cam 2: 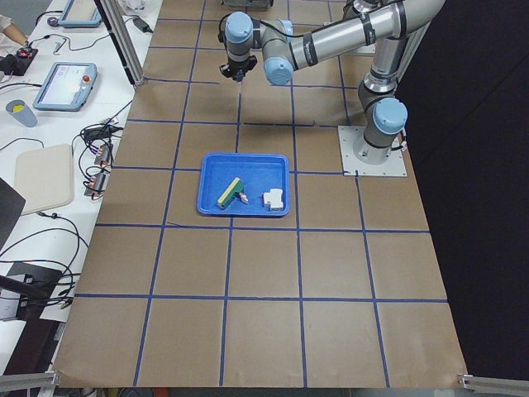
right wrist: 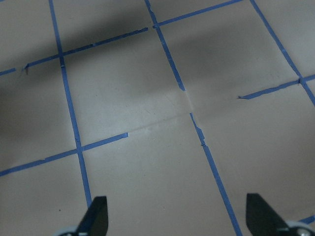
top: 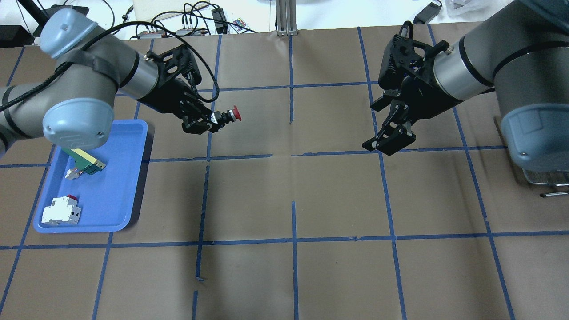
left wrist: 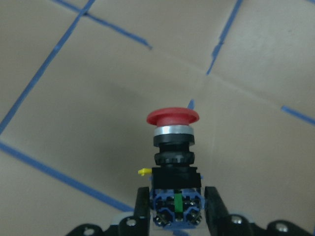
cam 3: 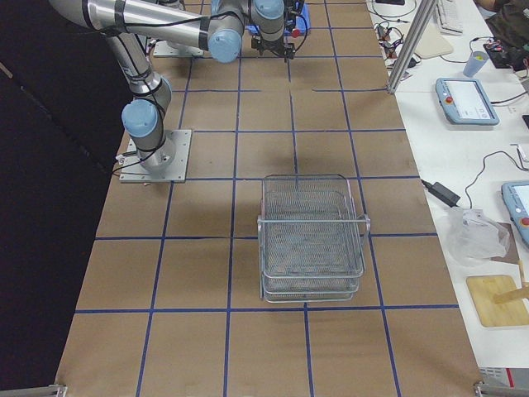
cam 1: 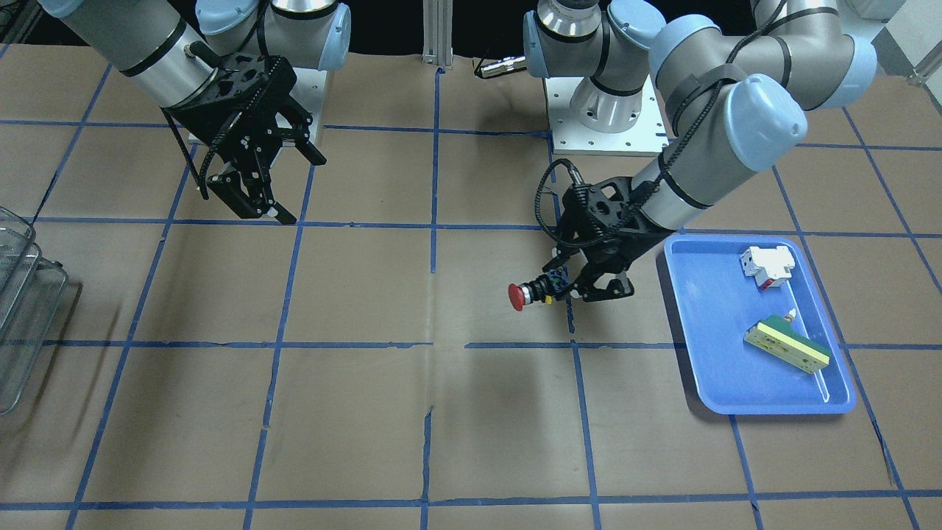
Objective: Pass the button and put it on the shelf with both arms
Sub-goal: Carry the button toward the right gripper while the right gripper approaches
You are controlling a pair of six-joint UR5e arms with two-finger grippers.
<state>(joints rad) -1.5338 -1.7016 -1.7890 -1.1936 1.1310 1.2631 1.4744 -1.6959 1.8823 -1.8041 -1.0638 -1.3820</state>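
The button (cam 1: 526,294), with a red mushroom head on a black body, is held sideways above the table in my left gripper (cam 1: 570,288), which is shut on its black base. The red head points away from the gripper toward the table's middle. The button also shows in the overhead view (top: 231,115) with the left gripper (top: 212,121), and in the left wrist view (left wrist: 173,147) between the fingers (left wrist: 142,206). My right gripper (cam 1: 291,188) is open and empty, hovering well apart on the other side, seen too in the overhead view (top: 378,126). The wire shelf (cam 3: 312,240) stands on the table at my right end.
A blue tray (cam 1: 706,353) beside my left arm holds a white-and-red switch (cam 1: 767,265) and a green-and-cream block (cam 1: 786,346). The shelf's edge shows at the left border of the front view (cam 1: 22,309). Brown paper with blue tape lines covers the table.
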